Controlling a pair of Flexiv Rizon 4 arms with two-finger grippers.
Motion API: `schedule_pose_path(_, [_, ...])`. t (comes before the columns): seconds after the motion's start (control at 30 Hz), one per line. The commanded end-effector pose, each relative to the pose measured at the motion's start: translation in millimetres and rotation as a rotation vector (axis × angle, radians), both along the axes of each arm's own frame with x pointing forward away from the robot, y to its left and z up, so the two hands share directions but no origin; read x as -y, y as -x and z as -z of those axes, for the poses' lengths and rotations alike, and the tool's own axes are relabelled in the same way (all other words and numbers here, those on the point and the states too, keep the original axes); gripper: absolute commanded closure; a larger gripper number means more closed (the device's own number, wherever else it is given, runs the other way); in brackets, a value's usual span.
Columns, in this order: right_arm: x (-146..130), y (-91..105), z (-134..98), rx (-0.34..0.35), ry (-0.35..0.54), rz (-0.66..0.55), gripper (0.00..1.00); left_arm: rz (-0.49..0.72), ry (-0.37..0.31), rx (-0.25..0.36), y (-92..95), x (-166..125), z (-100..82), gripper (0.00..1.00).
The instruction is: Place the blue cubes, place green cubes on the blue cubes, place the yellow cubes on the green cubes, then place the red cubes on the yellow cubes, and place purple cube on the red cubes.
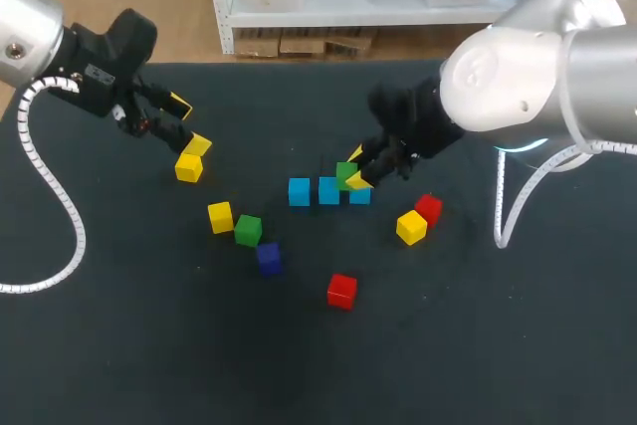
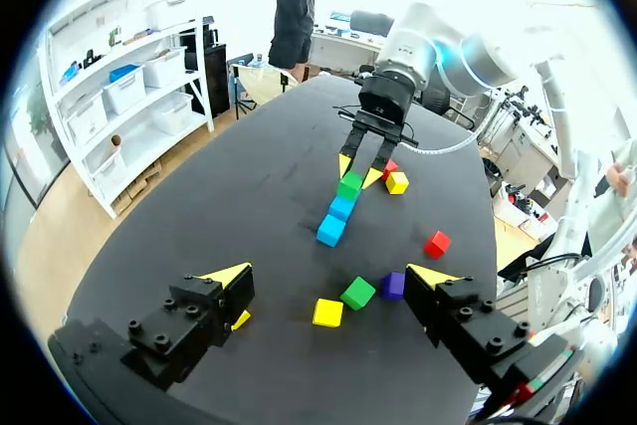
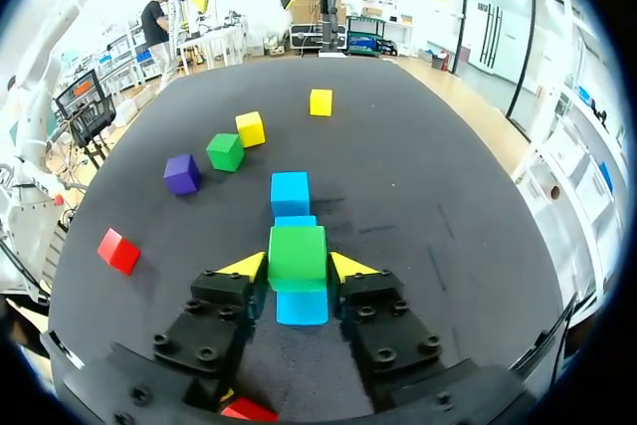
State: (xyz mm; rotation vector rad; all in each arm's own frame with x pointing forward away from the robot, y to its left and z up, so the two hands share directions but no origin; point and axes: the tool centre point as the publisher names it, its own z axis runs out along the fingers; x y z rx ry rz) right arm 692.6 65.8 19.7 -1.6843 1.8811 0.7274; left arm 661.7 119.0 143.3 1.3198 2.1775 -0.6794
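Observation:
Three blue cubes lie in a row at mid-table. My right gripper is opening around a green cube, just above the row's right end, over the nearest blue cube. Whether it rests on that cube I cannot tell. My left gripper hangs open at the back left, high above the table, with nothing between its fingers. In the left wrist view the left gripper stands wide apart. A second green cube lies beside a yellow cube and the purple cube.
A red cube lies alone toward the front. Another yellow cube and red cube sit together right of the blue row. A white cable loop hangs from the right arm.

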Motion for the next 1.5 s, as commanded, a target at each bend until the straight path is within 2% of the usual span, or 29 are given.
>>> schedule_pose_path(0.03, [0, 0.2, 0, -0.003, -0.003, -0.005, 0.0, 0.001, 0.005, 0.004, 1.0, -1, 0.8, 0.0])
schedule_pose_path(0.3, [0, 0.5, -2, -0.005, -0.003, -0.007, 0.0, 0.001, 0.005, 0.004, 1.0, -1, 0.8, 0.0])
schedule_pose_path(0.43, [9, 1.1, -12, 0.027, -0.02, 0.015, 0.0, 0.001, 0.005, 0.004, 1.0, -1, 0.8, 0.0])
schedule_pose_path(0.8, [71, 12.2, -36, 0.072, -0.081, 0.074, 0.0, 0.001, 0.005, 0.004, 1.0, -1, 0.8, 0.0])
schedule_pose_path(1.2, [141, 38.0, -36, 0.066, -0.128, 0.123, 0.0, 0.001, 0.005, 0.004, 1.0, -1, 0.8, 0.0])
schedule_pose_path(1.5, [174, 50.6, -32, 0.088, -0.152, 0.154, 0.0, 0.001, 0.005, 0.004, 1.0, -1, 0.8, 0.0])
